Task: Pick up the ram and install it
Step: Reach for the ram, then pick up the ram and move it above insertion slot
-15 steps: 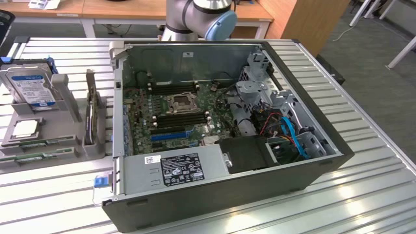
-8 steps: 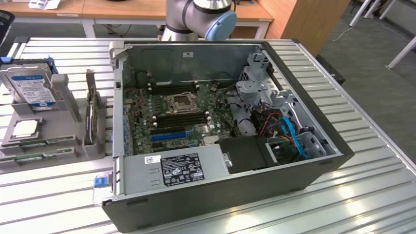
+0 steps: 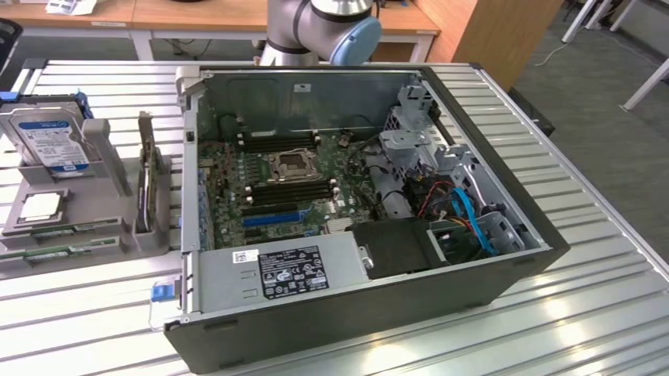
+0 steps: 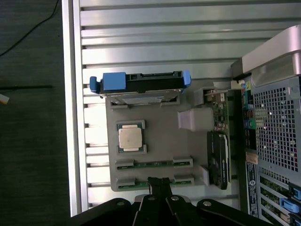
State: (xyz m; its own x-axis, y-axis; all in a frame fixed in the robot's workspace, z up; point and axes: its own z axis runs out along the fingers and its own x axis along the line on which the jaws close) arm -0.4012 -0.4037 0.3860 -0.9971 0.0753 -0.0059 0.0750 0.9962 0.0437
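End effector [image 4: 160, 181]: closed, its 2 dark fingers pressed together with nothing between them.
Ram [image 3: 63, 252] [image 4: 136, 182]: long green stick lying flat in the outermost slot of the holder. In the wrist view the fingertips overlap its middle; contact cannot be judged.
Second ram stick [image 3: 75, 229] [image 4: 154, 164]: parallel and just beside the first, between it and the processor.
Holder [image 3: 105, 157] [image 4: 160, 136]: grey tray resting on the desk, at the exterior view's left of the computer case.
Processor [image 3: 40, 205] [image 4: 130, 138]: square silver chip seated flat in the holder.
Hard drive [image 3: 47, 141] [image 4: 141, 84]: silver unit with blue-white label, standing on edge at the holder's far end from the ram.
Expansion card [image 3: 146, 184] [image 4: 218, 160]: upright on the holder's side nearest the case.
Computer case [image 3: 366, 313] [image 4: 277, 122]: lying open-side up, with the motherboard exposed.
Desk [image 3: 84, 329] [image 4: 141, 37]: slatted metal surface.
Arm [image 3: 313, 23]: mounted beyond the case's far end.
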